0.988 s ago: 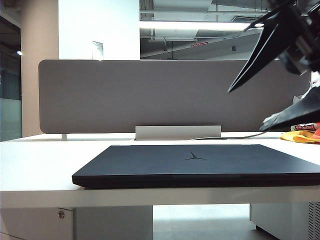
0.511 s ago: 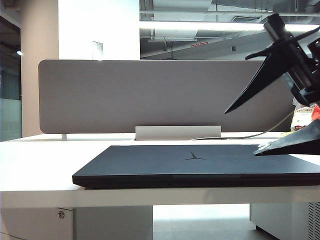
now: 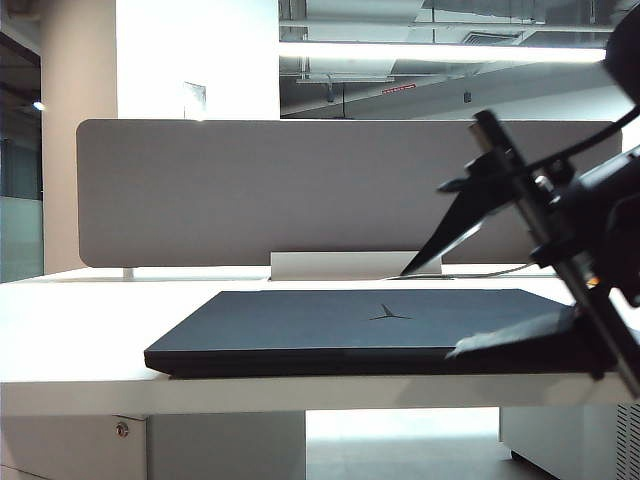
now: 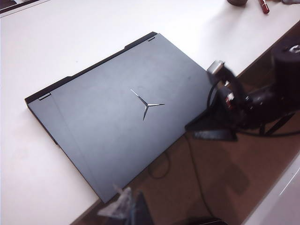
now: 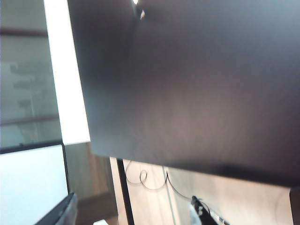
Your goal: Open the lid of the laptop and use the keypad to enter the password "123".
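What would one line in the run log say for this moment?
laptop: flat on table | lid: shut | right gripper: jaws open at lid's front right edge | left gripper: above laptop, state unclear

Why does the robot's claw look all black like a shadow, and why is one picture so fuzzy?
Exterior view: the bright ceiling light shines from behind, so the open right tool shows as a dark silhouette beside the closed laptop. Right wrist view: the camera sits very close to the lid, so it blurs. Left wrist view: sharper, the lid's emblem crisp.

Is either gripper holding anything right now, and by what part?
Nothing is held. The right gripper stands open at the closed laptop's front right edge, one finger above the lid, one below. The left gripper hangs above, empty.
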Motion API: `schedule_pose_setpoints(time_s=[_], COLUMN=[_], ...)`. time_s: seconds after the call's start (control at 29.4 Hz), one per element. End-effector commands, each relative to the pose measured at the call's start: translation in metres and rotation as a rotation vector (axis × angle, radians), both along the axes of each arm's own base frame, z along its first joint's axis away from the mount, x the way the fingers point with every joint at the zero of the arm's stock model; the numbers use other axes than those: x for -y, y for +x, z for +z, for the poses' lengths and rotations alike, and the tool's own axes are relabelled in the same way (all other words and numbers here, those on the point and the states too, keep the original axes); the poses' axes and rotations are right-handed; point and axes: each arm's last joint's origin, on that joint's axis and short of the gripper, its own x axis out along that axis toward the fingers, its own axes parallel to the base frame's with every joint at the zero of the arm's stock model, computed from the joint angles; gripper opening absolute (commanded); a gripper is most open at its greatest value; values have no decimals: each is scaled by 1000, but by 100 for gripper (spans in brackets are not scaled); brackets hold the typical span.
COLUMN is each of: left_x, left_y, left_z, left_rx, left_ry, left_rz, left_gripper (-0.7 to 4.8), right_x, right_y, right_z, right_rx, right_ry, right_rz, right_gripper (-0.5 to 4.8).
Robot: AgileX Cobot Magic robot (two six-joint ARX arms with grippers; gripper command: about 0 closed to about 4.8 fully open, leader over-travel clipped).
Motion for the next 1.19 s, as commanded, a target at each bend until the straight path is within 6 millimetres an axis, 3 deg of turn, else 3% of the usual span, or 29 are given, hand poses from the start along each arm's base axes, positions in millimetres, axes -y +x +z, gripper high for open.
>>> schedule_pose_setpoints(time_s=[0.03, 0.07, 0.17, 0.54, 0.65, 0.75, 1.19], left_x=[0, 0, -1, -1, -2, -2, -3], left_y=[0, 0, 0, -1, -2, -2, -3], left_z=[2, 2, 1, -1, -2, -2, -5], left_rx=[11, 10, 0, -19, -23, -25, -51], left_ry=[-10, -11, -2, 13, 17, 19, 43], left_rz=[0, 0, -2, -4, -4, -4, -3], left_gripper=[-5, -5, -6, -5, -5, -6, -5], right_x=[-16, -19, -29, -29, -30, -31, -33], right_y=[0, -1, 0, 4, 6, 7, 10], right_z=[-5, -6, -11, -15, -11, -5, 19], right_rx=[6, 11, 24, 56, 93, 150, 368], right_ry=[14, 19, 36, 19, 48, 87, 138], right_rz=[-24, -27, -53, -119, -119, -114, -89], right_gripper=[305, 305, 228, 225, 195, 96, -6])
